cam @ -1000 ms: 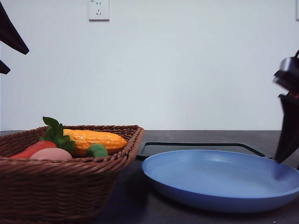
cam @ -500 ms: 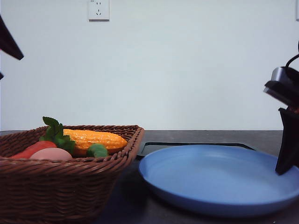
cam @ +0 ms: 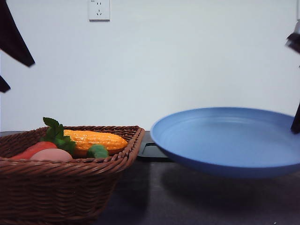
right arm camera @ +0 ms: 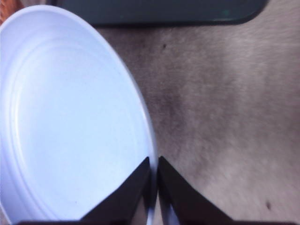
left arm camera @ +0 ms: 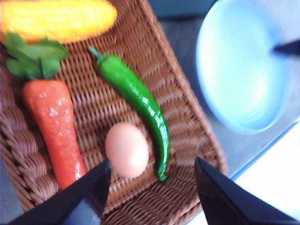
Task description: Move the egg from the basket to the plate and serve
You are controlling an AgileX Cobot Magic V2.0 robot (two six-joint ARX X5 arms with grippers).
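Observation:
The pinkish egg (left arm camera: 127,149) lies in the wicker basket (left arm camera: 187,136), between an orange carrot (left arm camera: 51,126) and a green chili pepper (left arm camera: 140,101). My left gripper (left arm camera: 152,176) hovers open above the egg, one finger on each side. From the front the egg (cam: 51,155) peeks over the basket (cam: 61,187) rim at the left. My right gripper (right arm camera: 154,173) is shut on the rim of the blue plate (right arm camera: 70,122). The plate (cam: 229,140) hangs in the air at the right, clear of the table.
A yellow corn cob (cam: 93,139) lies at the back of the basket. A flat black tray (cam: 152,151) sits on the dark table behind and under the lifted plate. The tray (right arm camera: 154,10) also lies just past the plate's far edge.
The right gripper has lifted the plate off the table, up and slightly right. The left arm has shifted a little at the upper left of the front view.

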